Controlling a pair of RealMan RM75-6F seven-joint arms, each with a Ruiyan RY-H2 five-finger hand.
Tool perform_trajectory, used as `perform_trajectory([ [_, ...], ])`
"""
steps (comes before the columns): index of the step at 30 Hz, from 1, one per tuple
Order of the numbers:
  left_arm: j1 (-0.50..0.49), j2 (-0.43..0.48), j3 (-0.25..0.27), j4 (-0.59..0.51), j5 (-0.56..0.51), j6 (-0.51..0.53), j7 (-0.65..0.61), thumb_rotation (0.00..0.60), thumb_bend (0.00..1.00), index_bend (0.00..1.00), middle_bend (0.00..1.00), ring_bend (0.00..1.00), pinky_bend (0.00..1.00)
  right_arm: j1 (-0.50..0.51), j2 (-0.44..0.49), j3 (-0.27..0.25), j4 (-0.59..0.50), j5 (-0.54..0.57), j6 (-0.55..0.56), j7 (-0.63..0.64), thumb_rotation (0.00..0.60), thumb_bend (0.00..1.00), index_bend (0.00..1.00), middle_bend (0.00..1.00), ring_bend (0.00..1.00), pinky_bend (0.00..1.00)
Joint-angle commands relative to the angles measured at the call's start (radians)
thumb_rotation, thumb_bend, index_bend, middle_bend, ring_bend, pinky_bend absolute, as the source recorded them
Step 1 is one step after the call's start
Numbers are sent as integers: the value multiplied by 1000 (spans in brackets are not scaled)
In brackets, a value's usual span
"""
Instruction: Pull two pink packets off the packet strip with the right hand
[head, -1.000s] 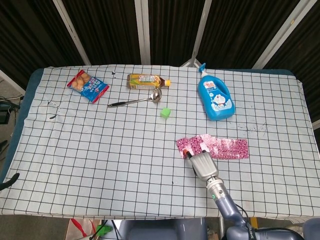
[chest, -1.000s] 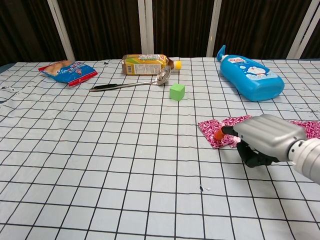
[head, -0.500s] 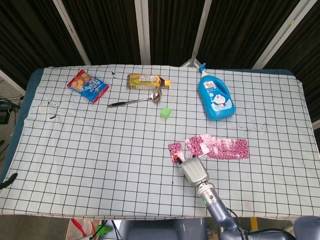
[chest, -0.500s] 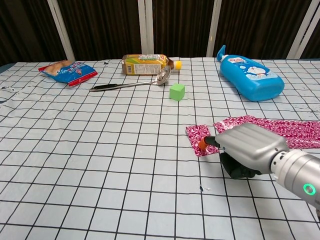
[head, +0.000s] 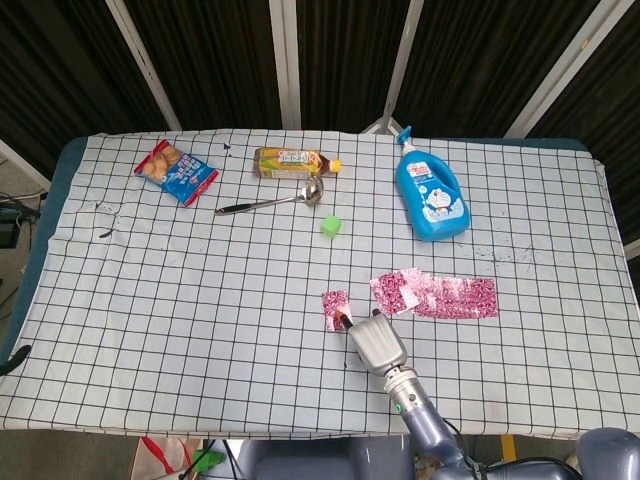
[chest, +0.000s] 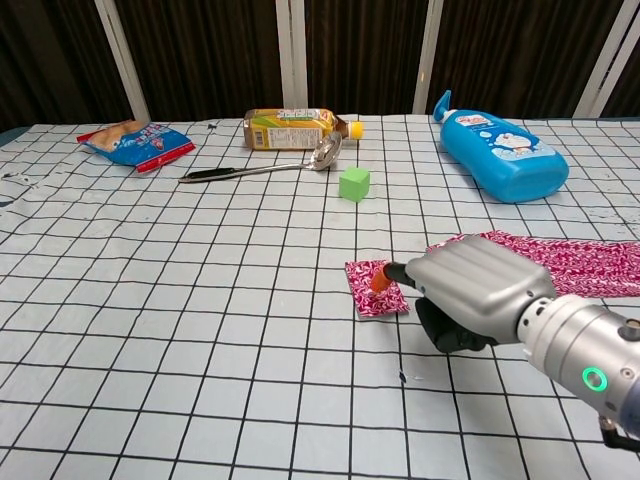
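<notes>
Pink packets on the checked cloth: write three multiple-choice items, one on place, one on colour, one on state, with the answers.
1. Where does the single pink packet lie?
A. Left of the packet strip, apart from it
B. On the blue bottle
C. Beside the spoon

2. What colour is the small cube?
A. Red
B. Green
C. White

3. How does the right hand meet the single packet?
A. It hovers far off
B. It holds the packet in the air
C. Its fingers touch the packet, which lies flat on the cloth

Answers: A, bare cloth shows between packet and strip; B, both views show it green; C, an orange fingertip rests on the flat packet.
</notes>
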Motion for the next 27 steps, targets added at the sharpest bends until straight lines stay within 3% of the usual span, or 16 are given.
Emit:
perform_trajectory([
  [1,0,-1,0,0,1,1,2,600,275,130,0,0,103,-3,21,16,-15,-1,19,15,600,835,236,844,822,433],
  [11,1,-9,1,-8,2,6,31,600,275,130,0,0,103,-15,95,19,2,48,12,64,600,835,236,844,824,433],
  [27,0,-19,-1,-17,-9,3,72,600,275,130,0,0,103,-10,103,10,81,72,-15,132,600,835,236,844,823,433],
])
